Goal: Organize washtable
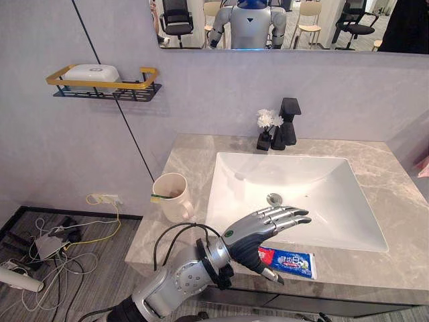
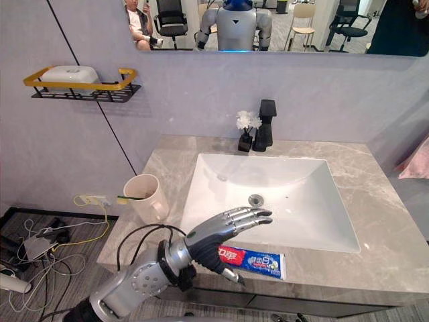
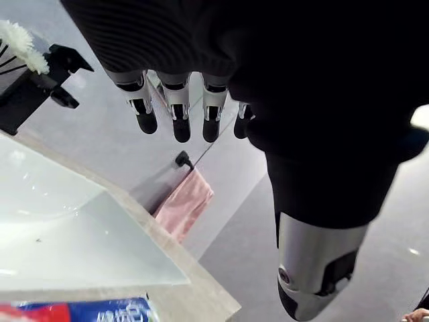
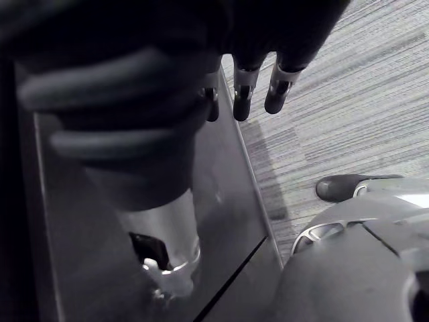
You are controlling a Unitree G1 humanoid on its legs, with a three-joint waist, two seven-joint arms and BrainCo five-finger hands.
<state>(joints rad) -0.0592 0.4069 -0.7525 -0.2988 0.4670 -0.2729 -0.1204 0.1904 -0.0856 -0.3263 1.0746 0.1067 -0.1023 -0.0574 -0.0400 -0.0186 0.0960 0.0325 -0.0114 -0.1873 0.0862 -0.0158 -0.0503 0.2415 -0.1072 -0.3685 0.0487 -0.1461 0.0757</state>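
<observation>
Poised with empty, straight-fingered left hand [image 1: 258,235] over flat red-and-blue toothpaste tube [image 1: 295,263], apparently to grasp; with right hand [image 4: 241,97] hanging slack, unclenched.

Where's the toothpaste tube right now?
In the eye views, the toothpaste tube lies flat on the counter's front strip, just in front of the sink, right of the cup and partly under the open left hand.

- The left hand [image 1: 253,236] has silver jointed fingers with dark tips, a dark ribbed cover and a small round green mark near the wrist.
- The left arm [image 1: 175,280] is a silver-grey shell with black rings and a thin black cable [image 1: 175,231].
- The right hand [image 4: 241,100] has the same dark cover and silver, dark-tipped fingers.
</observation>
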